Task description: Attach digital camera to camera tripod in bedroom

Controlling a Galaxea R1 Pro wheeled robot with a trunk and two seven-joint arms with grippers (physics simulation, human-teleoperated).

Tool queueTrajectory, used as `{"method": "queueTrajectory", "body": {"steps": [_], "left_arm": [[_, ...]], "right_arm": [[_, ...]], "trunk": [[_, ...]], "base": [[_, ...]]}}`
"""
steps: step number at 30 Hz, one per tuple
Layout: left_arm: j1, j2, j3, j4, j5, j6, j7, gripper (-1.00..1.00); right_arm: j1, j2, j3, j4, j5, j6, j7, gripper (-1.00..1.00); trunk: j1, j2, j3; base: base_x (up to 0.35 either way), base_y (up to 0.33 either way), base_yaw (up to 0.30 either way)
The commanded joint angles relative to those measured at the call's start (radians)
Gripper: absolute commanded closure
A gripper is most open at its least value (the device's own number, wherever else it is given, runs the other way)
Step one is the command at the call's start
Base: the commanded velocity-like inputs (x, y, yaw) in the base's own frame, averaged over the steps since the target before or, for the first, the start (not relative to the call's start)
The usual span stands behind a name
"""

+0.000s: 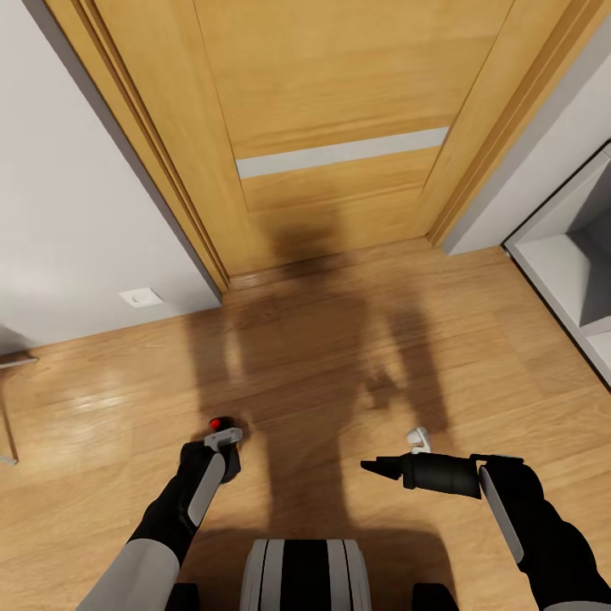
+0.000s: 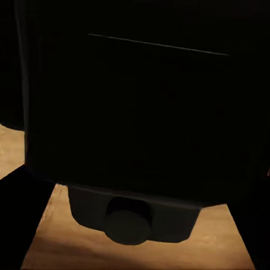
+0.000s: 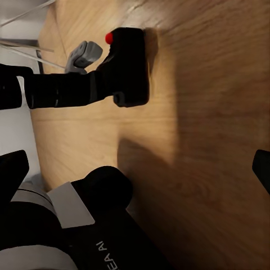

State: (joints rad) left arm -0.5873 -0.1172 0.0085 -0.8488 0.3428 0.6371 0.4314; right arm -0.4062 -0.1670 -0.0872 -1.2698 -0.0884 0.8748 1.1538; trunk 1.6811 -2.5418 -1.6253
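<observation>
The digital camera (image 1: 229, 465), a small black box with a red button on top, is held low over the wood floor by my left gripper (image 1: 222, 454), which is shut on it. Seen from the left wrist, the camera's dark body (image 2: 135, 112) sits close up with a round knob at its underside. From the right wrist, the camera (image 3: 130, 66) appears in the left gripper (image 3: 109, 81) above the planks. My right gripper (image 1: 378, 468) points toward the left arm, open and holding nothing. The camera tripod is partly in view.
An oak door (image 1: 339, 127) stands shut straight ahead between pale grey walls (image 1: 76, 212). A white cube shelf (image 1: 573, 271) is at the right. Thin grey metal legs (image 1: 8, 407) show at the left edge. Light plank floor (image 1: 339, 356) lies between me and the door.
</observation>
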Motion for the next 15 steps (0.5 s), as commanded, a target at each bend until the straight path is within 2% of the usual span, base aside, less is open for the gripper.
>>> {"method": "queueTrajectory", "body": {"steps": [1, 15], "left_arm": [[0.000, -0.001, 0.001, -0.001, 0.008, 0.004, 0.008, 1.00], [0.000, -0.003, -0.002, -0.009, 0.006, 0.008, 0.011, 1.00]], "right_arm": [[0.000, 0.000, 0.000, 0.000, -0.005, 0.007, 0.000, -1.00], [0.000, -0.003, 0.000, 0.000, -0.005, 0.007, 0.000, -1.00]], "trunk": [[0.000, 0.000, -0.001], [0.000, 0.000, -0.001]], "base": [[0.000, 0.000, 0.000], [0.000, 0.000, 0.000]]}}
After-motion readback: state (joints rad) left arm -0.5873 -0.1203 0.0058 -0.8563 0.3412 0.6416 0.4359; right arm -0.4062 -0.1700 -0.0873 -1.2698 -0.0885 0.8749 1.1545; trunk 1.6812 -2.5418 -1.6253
